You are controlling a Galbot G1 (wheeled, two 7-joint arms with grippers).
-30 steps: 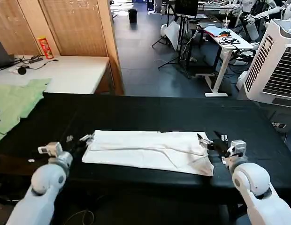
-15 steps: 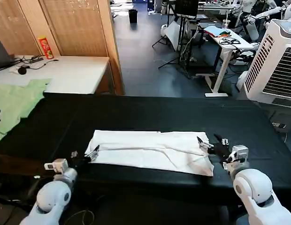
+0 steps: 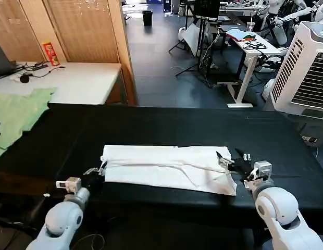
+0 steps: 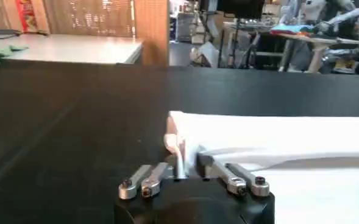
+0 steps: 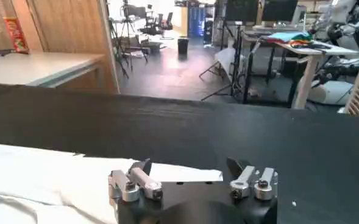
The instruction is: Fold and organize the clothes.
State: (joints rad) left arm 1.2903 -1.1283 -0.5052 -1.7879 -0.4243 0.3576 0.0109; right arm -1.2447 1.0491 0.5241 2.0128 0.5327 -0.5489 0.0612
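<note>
White T-shirt (image 3: pixel 166 167), folded into a long flat band with no lettering readable on the side that shows, lies across the near half of the black desk (image 3: pixel 166 125), well in from both ends. A pale green garment (image 3: pixel 18 112) is spread at the desk's far left corner, partly over a light side table (image 3: pixel 81 80) that carries a red snack can (image 3: pixel 49 52) whose label is too small to read. The right gripper (image 3: pixel 230 159) sits at the shirt's right end with its fingers spread apart; one finger lies over the white cloth and the other over bare black desk, nothing pinched between them. The left gripper (image 3: pixel 97 170) is at the shirt's left end, low on the desk. In the left wrist view its fingers (image 4: pixel 174 148) stand narrowly apart with the cloth's corner edge between them; I cannot tell whether they grip it.
</note>
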